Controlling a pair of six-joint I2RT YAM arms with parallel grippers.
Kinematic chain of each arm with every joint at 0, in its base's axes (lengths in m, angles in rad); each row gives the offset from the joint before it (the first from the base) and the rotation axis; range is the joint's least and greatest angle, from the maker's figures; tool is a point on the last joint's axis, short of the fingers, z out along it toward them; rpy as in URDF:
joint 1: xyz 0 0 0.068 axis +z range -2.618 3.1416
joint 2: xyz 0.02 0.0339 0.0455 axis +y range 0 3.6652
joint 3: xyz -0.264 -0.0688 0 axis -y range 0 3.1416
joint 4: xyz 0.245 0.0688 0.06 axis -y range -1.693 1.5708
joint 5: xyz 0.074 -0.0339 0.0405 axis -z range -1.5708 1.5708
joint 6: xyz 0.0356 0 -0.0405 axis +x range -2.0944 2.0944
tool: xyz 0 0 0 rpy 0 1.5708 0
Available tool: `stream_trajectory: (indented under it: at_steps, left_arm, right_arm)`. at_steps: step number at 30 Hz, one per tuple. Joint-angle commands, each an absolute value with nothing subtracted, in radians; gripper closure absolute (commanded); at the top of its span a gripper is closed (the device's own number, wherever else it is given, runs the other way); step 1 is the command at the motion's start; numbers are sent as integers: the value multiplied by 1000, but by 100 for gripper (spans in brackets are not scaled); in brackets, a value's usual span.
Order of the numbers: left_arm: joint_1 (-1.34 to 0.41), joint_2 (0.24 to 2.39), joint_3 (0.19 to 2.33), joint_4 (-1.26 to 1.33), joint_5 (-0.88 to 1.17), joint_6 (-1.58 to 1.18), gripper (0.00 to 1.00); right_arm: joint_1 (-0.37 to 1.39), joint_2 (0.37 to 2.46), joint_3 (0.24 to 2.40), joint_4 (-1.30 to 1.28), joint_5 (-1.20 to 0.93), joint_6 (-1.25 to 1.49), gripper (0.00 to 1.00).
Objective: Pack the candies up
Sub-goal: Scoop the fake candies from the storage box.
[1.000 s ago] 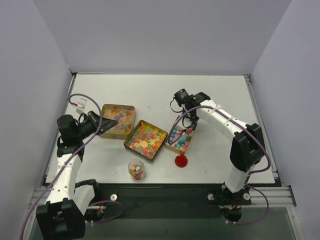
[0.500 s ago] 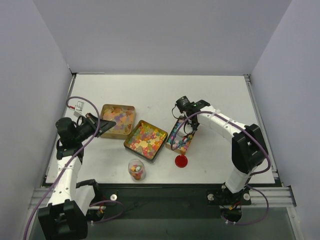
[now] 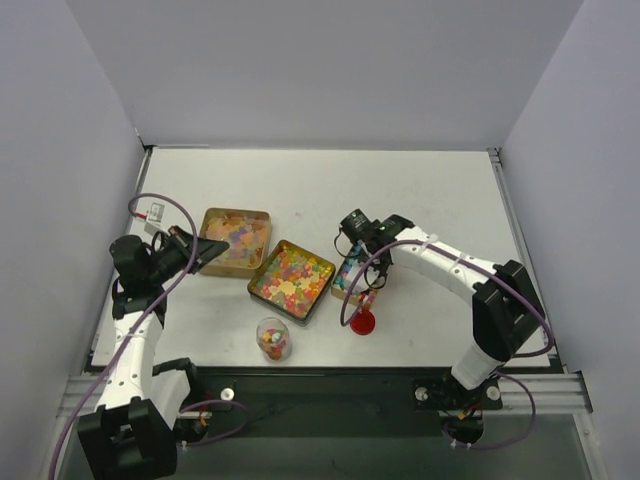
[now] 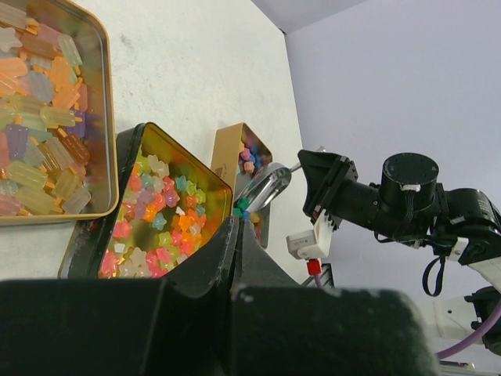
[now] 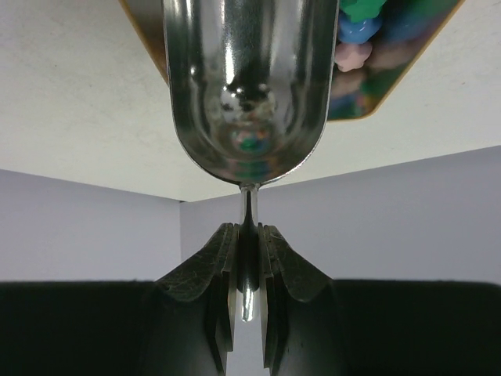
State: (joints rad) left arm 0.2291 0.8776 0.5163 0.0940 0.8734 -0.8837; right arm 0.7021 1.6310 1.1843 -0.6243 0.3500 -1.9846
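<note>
Candies (image 3: 291, 279) fill three gold tins: a left tin (image 3: 208, 215), a middle tin (image 3: 311, 305) and a small right tin (image 3: 339, 294). More of them lie in a clear jar (image 3: 272, 338) at the front. My right gripper (image 3: 366, 265) hangs over the small tin, shut on the thin handle of a metal scoop (image 5: 244, 86). The scoop's bowl looks empty, and blue, pink and green candies (image 5: 356, 39) show beside it. At the left tin's near-left edge my left gripper (image 3: 205, 257) is shut, with nothing visible between its fingers (image 4: 215, 251).
A flat red lid (image 3: 363, 322) lies on the table just in front of the small tin. In the left wrist view the middle tin (image 4: 129, 149) is close ahead, with the scoop (image 4: 266, 184) and the right arm (image 4: 391, 204) beyond it.
My right gripper has carried the scoop left and toward the near edge, from the small tin's far end to over it. The left arm has hardly moved.
</note>
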Motion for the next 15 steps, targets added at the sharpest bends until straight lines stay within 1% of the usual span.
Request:
stream_trajectory:
  at_steps: [1,8,10,15]
  left_arm:
    - [241,877,520,130,868,-891,97]
    - [247,879,522,117,871,-888,97]
    - [245,884,522,118,870,-888,97]
    - [250,899,532,124,864,-885,97]
  right_arm:
    - [744,1637,1183,-735,333,-2021,100]
    - [788,1704,1246,-848,307,-1744,100]
    - [787,1733,1282,-894,288,-1641,100]
    - [772,1775,1330,-954,227,-1487,100]
